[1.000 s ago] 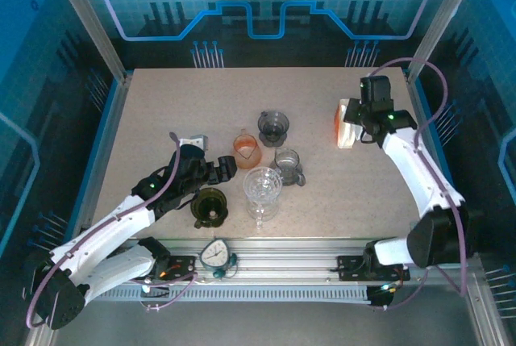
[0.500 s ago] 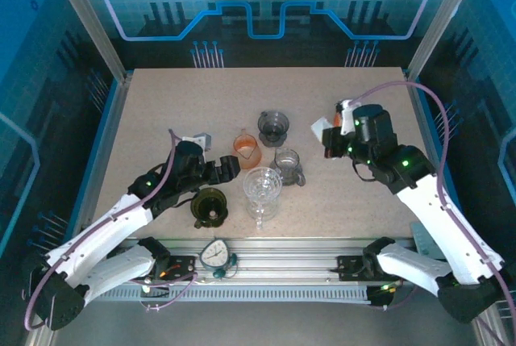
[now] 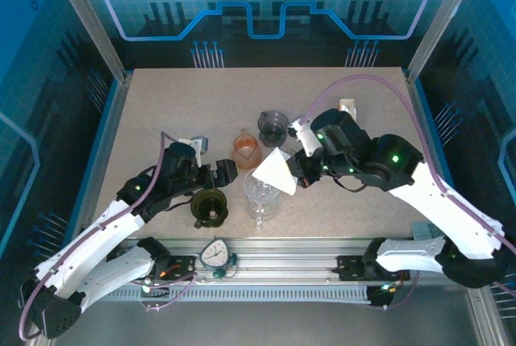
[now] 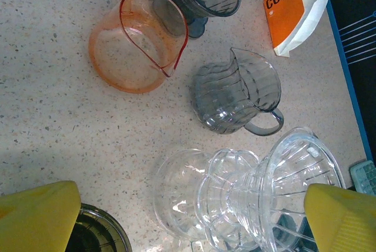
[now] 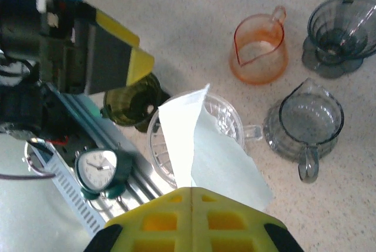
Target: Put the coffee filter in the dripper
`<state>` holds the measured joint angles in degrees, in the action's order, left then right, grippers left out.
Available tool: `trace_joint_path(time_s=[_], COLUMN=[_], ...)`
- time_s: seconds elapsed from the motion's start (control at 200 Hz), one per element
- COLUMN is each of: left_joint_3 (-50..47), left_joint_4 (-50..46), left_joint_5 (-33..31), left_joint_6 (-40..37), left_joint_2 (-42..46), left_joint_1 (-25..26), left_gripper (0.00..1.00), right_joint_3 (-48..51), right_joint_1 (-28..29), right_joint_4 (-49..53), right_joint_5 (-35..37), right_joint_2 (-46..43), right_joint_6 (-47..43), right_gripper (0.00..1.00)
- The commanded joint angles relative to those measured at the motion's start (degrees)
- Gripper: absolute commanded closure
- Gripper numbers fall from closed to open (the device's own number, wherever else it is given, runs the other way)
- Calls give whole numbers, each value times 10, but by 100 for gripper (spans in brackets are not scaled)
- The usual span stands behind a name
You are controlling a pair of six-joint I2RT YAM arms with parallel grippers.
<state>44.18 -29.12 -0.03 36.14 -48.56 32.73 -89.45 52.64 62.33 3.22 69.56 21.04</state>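
One white paper filter hangs from the right gripper, whose jaws are closed tight on one edge of it. The filter fans out ahead of that gripper's fingertips, straight over the clear dripper. Its free end is near the rim, though I cannot tell whether paper meets glass. From the right wrist, the filter spreads forward from the gripper across the clear dripper.

Beyond the right gripper stand a grey jug, an orange jug and a grey dripper, all on the bench. The left gripper is spread wide with nothing in it. The clear dripper lies ahead between its yellow fingers, and a green dripper sits just beside it. Farther out from it lies a coffee packet.
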Motion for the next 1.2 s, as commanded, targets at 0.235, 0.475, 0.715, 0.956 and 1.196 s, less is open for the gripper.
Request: trace_joint_path(time_s=[0.235, 0.475, 0.715, 0.956, 1.196], left_joint_3=[10, 7, -3, -8, -12], left_joint_4=[-14, -5, 7, 12, 19], left_joint_5=[14, 22, 26, 28, 32], left_joint_6=[10, 9, 10, 14, 19], left_joint_2=[24, 27, 26, 25, 23], left_joint_1=[-6, -6, -6, -7, -7], left_gripper=[1, 1, 1, 1, 1], right_joint_3=[-130, -163, -173, -158, -105], right_joint_1=[30, 37, 48, 51, 52], right_joint_4=[131, 135, 120, 94, 46], right_joint_5=[27, 9, -10, -19, -24], right_joint_2=[135, 203, 250, 274, 270], right_joint_6=[-35, -44, -47, -48, -37], right_gripper=[100, 100, 100, 100, 92])
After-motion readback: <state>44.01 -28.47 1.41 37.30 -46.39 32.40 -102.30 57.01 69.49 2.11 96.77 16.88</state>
